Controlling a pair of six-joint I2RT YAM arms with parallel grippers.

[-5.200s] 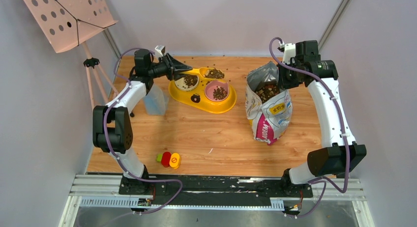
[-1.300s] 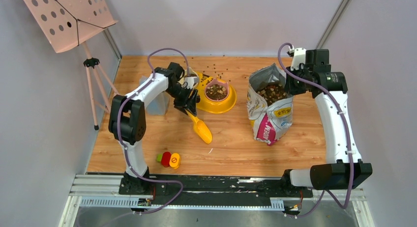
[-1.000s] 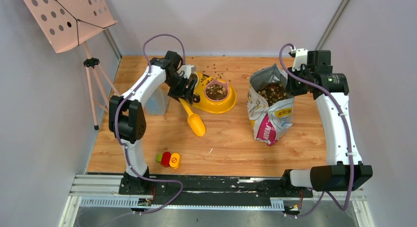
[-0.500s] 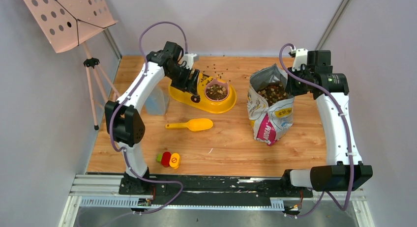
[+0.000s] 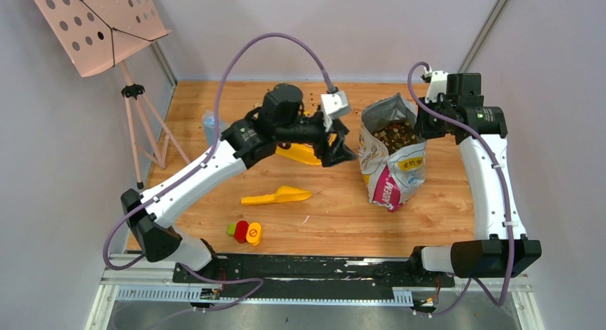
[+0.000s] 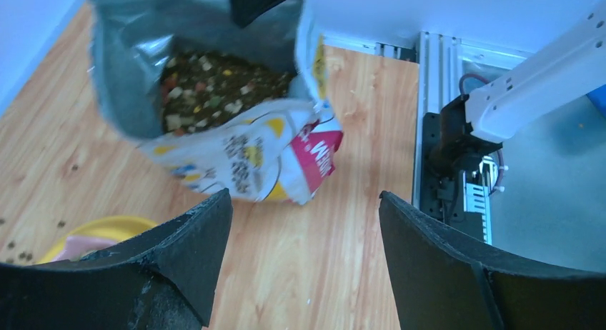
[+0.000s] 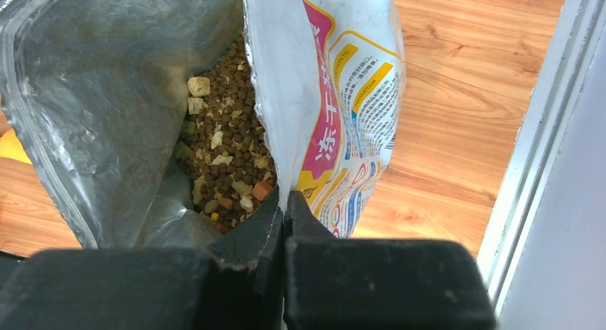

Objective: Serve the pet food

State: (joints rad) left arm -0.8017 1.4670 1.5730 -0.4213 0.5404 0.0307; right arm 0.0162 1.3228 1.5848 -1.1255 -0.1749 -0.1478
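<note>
One wrist view, right tool pinching bag of pet food, left tool spread

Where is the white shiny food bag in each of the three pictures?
Top view: the white printed foil bag stands right of centre, mouth open.
Left wrist view: the bag is in the upper left, its mouth towards the camera.
Right wrist view: the bag fills the left and middle, seen from its rim.
Shared landmark: the brown kibble pellets inside the bag's open mouth show in all three views.
</note>
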